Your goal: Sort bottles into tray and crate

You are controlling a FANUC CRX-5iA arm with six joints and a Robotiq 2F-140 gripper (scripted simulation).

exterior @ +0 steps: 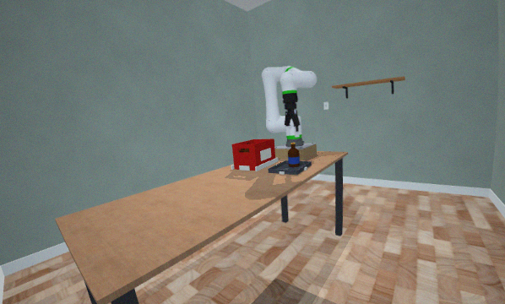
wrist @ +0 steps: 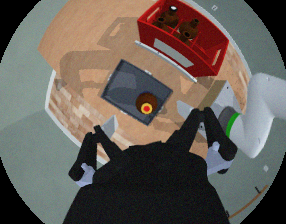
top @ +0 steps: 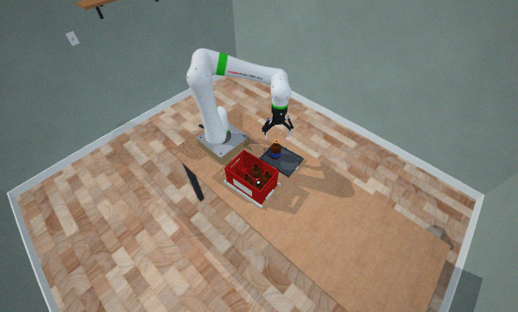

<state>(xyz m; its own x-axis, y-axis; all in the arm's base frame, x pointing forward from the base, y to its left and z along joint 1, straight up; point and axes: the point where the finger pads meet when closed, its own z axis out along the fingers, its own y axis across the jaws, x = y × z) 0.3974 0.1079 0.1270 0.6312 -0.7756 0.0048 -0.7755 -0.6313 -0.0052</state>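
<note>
A brown bottle (top: 275, 152) (exterior: 294, 157) (wrist: 143, 101) with a blue label and a red-and-yellow top stands upright on the dark tray (top: 290, 168) (exterior: 276, 170) (wrist: 114, 91). My gripper (top: 278, 135) (exterior: 292, 127) (wrist: 146, 113) is open and empty above this bottle, fingers clear of it. The red crate (top: 232, 177) (exterior: 243, 160) (wrist: 206, 66) holds several brown bottles. One bottle (top: 258, 185) (wrist: 170, 13) there has a white top; the others, such as one brown bottle (top: 255, 172) (wrist: 188, 33), show dark tops. Their lower parts are hidden by the crate.
The crate sits beside the tray on the wooden table (top: 337, 225) (exterior: 168, 211), in a pale holder (top: 242, 197) (exterior: 266, 165). The arm's base plate (top: 221, 149) is close behind both. A wall shelf (exterior: 368, 83) hangs far from the arm.
</note>
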